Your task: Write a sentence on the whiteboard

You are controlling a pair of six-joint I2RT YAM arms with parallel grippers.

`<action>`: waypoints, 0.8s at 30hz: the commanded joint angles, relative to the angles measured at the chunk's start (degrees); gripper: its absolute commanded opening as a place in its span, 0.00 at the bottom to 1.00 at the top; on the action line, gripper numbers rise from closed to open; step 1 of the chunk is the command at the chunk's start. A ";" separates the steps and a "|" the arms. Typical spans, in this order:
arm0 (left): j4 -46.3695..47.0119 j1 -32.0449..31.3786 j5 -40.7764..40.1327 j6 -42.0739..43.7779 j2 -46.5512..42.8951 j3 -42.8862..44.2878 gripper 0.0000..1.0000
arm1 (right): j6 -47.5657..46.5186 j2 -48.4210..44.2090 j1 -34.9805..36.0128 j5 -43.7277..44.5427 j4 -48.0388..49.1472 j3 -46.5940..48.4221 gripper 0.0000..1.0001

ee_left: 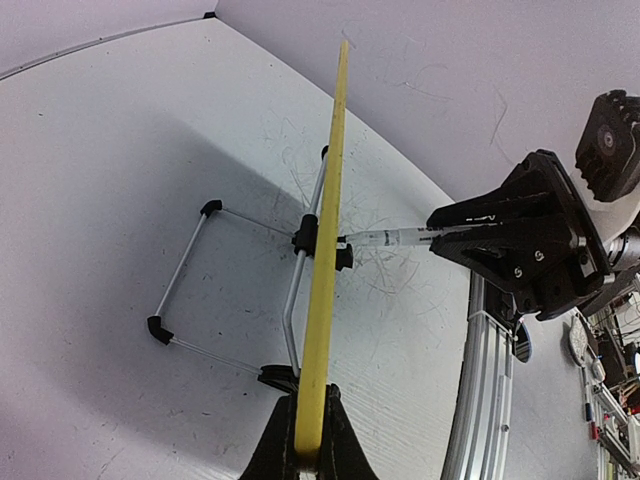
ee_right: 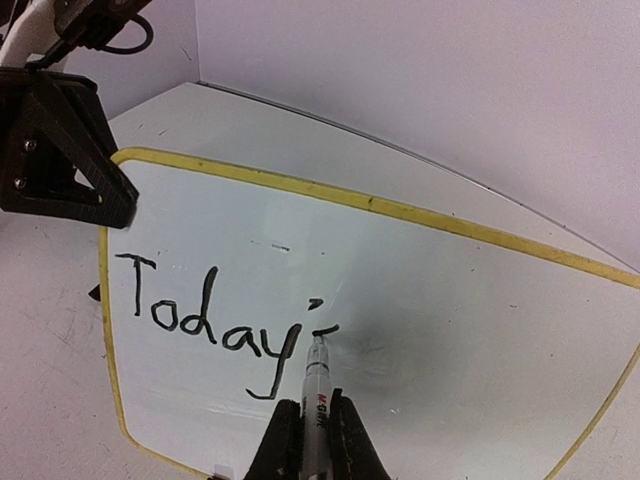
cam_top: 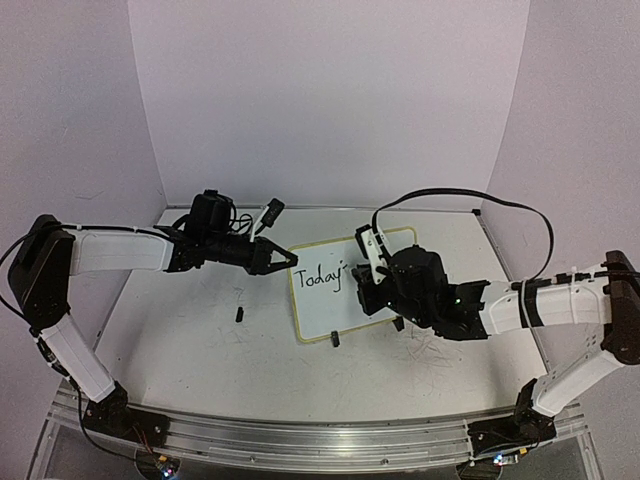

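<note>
The whiteboard stands tilted on the table, its yellow rim edge-on in the left wrist view. My left gripper is shut on the rim at the board's upper left corner. The sentence reads "Today'" in black, with a short fresh stroke after the apostrophe. My right gripper is shut on a white marker. The marker's black tip touches the board at the end of that stroke.
A wire stand props the board from behind, and a black clip foot sits at its lower edge. A small black piece lies on the scuffed tabletop left of the board. An aluminium rail runs along the near edge.
</note>
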 commanded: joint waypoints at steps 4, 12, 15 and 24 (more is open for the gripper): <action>2.04 0.37 -2.70 1.96 -2.23 0.78 0.00 | 1.33 0.34 -0.09 -0.42 -0.10 0.55 0.00; 2.02 0.37 -2.64 2.00 -2.13 0.87 0.00 | 1.49 -0.57 -0.07 0.44 -0.91 0.02 0.00; 2.06 0.37 -2.65 2.04 -2.11 0.80 0.00 | 1.49 -0.66 -0.08 0.34 -1.07 -0.07 0.00; 2.02 0.37 -2.61 2.05 -2.15 0.77 0.00 | 1.58 -0.86 -0.11 0.12 -1.60 -0.24 0.00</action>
